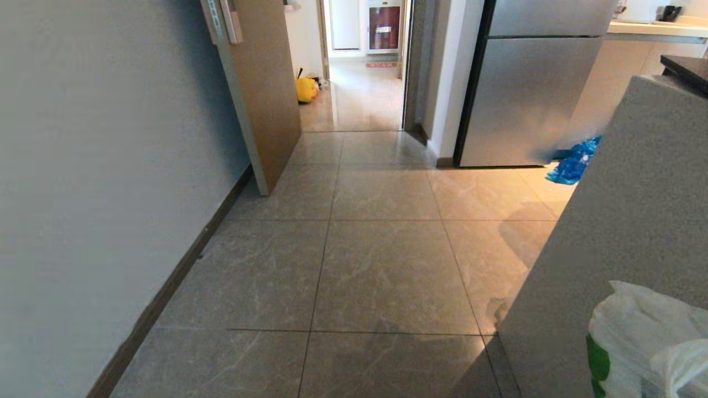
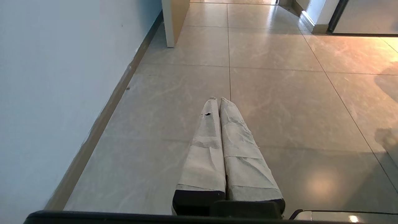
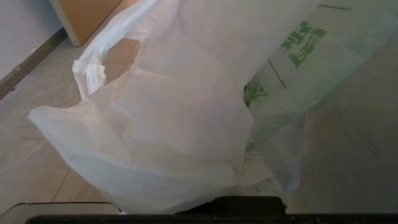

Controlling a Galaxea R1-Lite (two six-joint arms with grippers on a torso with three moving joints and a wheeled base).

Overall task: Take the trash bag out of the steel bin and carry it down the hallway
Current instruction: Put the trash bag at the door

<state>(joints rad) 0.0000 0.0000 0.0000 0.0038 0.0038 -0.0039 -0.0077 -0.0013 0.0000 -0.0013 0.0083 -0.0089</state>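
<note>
A: Where's the trash bag (image 3: 174,124)?
B: Hanging from the right gripper (image 3: 248,199), jaws clamped on it, beside the grey wall (image 1: 625,221). Left gripper (image 2: 220,100) is pressed closed, empty.
A: Advice?
B: Carry it steadily along the hallway (image 1: 381,265), well off that corner, toward the open door (image 1: 265,94).

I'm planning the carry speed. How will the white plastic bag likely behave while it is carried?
Probably floppy: the trash bag hangs in loose folds and creases in the right wrist view. Likely light, since the film is thin enough for the floor to show through. It may sway or billow, because a handle loop hangs free.
</note>
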